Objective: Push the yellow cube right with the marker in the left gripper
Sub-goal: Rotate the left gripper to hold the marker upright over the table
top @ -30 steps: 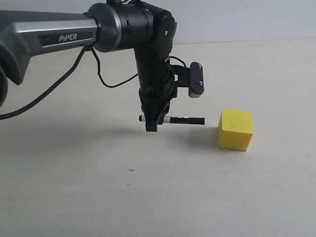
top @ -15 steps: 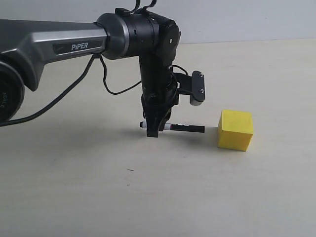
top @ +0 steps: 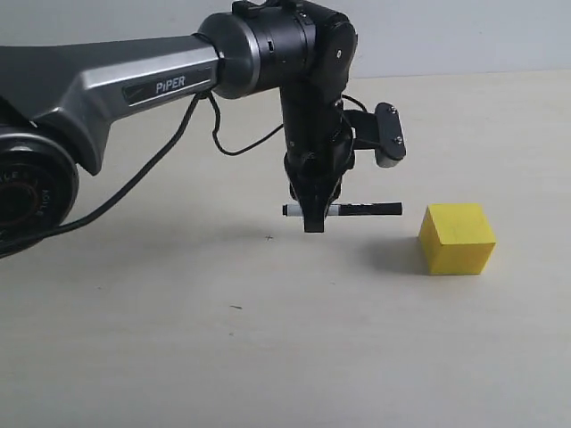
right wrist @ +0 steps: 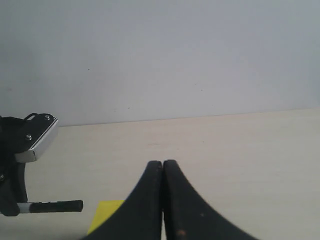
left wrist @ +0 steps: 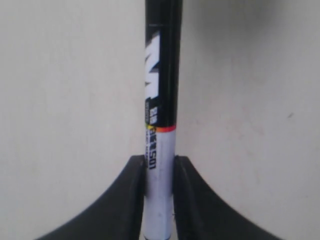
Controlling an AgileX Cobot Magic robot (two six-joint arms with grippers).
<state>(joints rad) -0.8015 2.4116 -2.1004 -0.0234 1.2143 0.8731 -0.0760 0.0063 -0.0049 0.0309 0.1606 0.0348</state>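
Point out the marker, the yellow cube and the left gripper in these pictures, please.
marker (top: 366,209): exterior view, on its black end toward the cube.
yellow cube (top: 459,254): exterior view, on the face toward the camera.
left gripper (top: 314,221): exterior view, at its fingertips, shut on the marker.
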